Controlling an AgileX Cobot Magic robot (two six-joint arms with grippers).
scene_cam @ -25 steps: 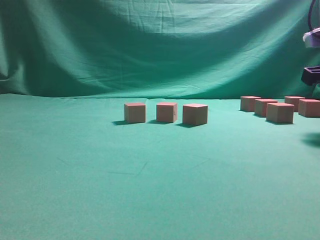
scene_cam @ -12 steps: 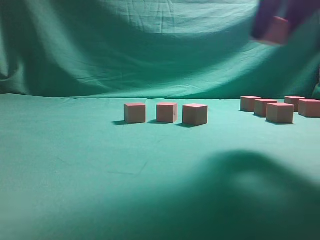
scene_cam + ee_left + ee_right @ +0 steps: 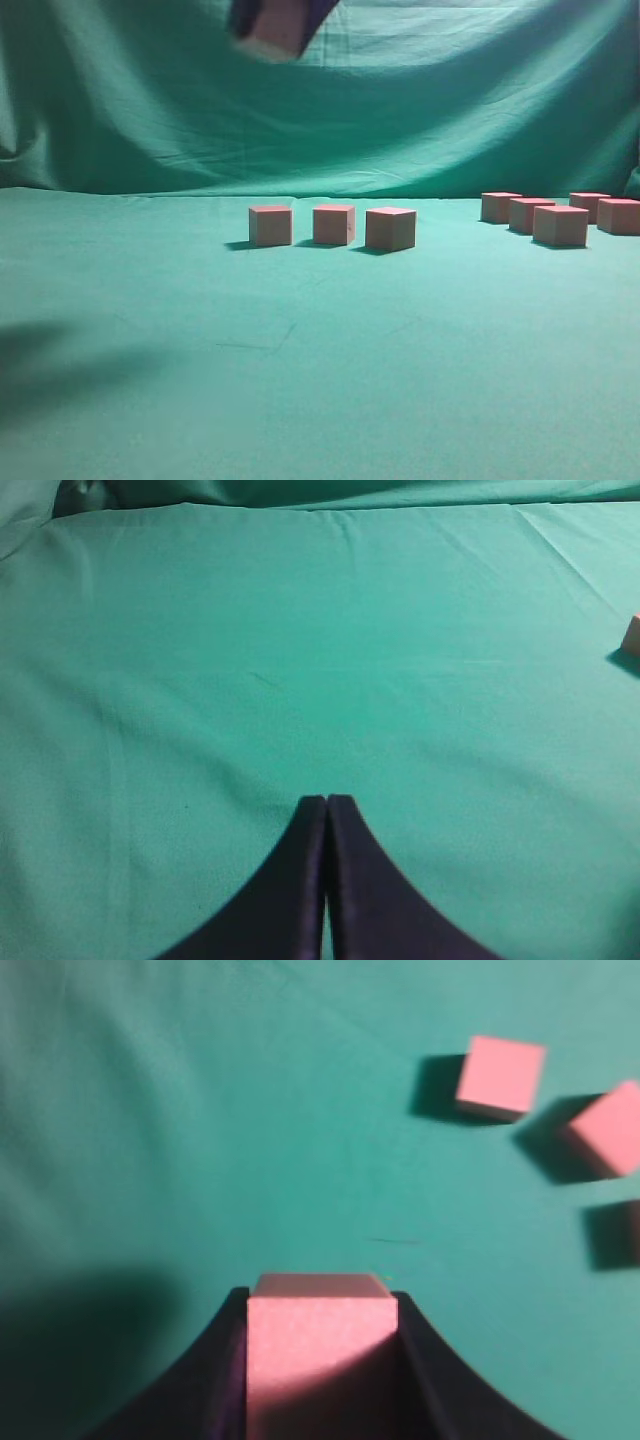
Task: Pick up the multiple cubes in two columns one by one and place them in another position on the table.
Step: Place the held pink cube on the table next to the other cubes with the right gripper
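We see the left gripper (image 3: 326, 810) low over the table (image 3: 300, 630), its two dark fingers pressed together w/ nothing between them. Far to its right, at the frame edge, only a corner of one cube (image 3: 632, 635) shows.

In the exterior view the right gripper (image 3: 285, 15) is high at the top, blurred, left of centre, and it holds a cube (image 3: 272, 28) well above the cloth. Below it and a bit to its right stands a row of three cubes (image 3: 334, 226) on the table (image 3: 300, 380), apart from each other, approx. in one line. Far to the right of the gripper sits a group of five cubes (image 3: 560, 216), close together near the frame edge; we cannot tell if some touch.

In the right wrist view the right gripper (image 3: 322, 1360) is clamped on the held cube (image 3: 322, 1370), one dark finger on each side of it. Ahead and to the right of this gripper lie three more cubes (image 3: 500, 1078) on the cloth, the farthest-right one cut by the frame. A dark shadow (image 3: 70, 1360) lies left of the gripper.
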